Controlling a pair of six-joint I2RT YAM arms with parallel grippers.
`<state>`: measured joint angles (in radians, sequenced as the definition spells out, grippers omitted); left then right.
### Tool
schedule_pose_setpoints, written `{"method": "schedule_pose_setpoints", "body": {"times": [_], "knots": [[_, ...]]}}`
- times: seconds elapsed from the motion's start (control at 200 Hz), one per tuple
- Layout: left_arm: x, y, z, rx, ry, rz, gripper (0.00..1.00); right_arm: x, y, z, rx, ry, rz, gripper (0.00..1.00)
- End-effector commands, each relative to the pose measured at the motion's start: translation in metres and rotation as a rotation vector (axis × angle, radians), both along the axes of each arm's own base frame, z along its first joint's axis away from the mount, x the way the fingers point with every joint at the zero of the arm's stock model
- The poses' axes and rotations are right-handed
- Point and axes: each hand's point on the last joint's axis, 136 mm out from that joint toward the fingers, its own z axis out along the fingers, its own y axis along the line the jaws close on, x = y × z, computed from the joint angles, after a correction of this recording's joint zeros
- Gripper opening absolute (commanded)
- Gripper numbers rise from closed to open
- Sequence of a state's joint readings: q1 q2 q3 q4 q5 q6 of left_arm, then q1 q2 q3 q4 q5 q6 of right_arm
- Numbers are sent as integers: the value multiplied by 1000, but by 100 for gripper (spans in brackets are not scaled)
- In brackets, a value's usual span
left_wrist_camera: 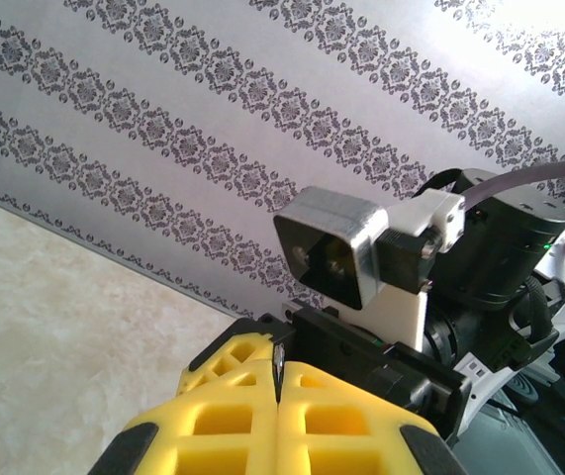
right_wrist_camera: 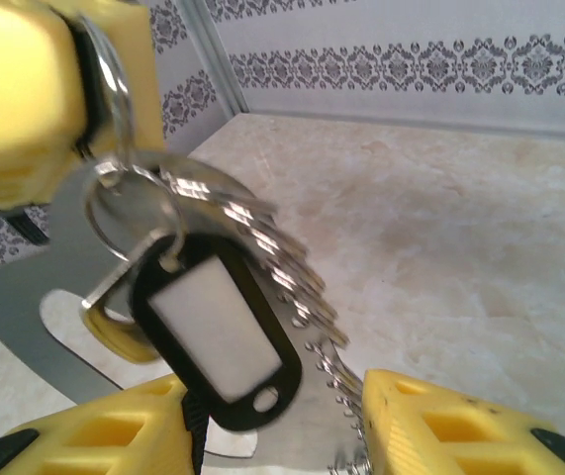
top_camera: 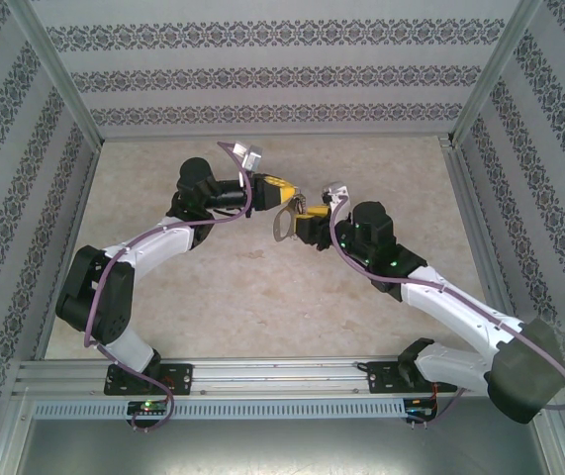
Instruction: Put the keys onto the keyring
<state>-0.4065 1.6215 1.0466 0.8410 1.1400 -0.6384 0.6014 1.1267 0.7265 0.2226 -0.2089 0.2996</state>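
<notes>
Keys fanned with tag off ring, in front of keyring, aloft over counter's middle. Left gripper clamped shut on ring; right gripper parted beneath, astride tag, gripping nothing. Judged likely to snag: loose keys swinging, jaws catching tag instead of one key, or ring slipping from pinch.

Overhead from behind, wrist views close-up over table

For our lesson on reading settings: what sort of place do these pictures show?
Probably a robot test cell: patterned wall panels, an aluminium frame rail, left arm and right arm bolted to it, beige tabletop.
</notes>
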Motion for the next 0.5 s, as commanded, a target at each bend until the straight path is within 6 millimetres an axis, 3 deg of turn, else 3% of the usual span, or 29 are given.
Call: {"method": "schedule_pose_setpoints", "body": {"times": [0.0,0.195,0.355,0.495], "knots": [[-9,1,20,-39,-76,-4,0,6,6,33,44,-94,-12,46],[-9,1,22,-42,-78,4,0,-1,15,40,48,-117,15,47],[-9,1,22,-42,-80,5,0,5,14,36,20,-122,-15,47],[-8,1,23,-44,-78,4,0,8,12,29,-5,-118,-30,37]]}}
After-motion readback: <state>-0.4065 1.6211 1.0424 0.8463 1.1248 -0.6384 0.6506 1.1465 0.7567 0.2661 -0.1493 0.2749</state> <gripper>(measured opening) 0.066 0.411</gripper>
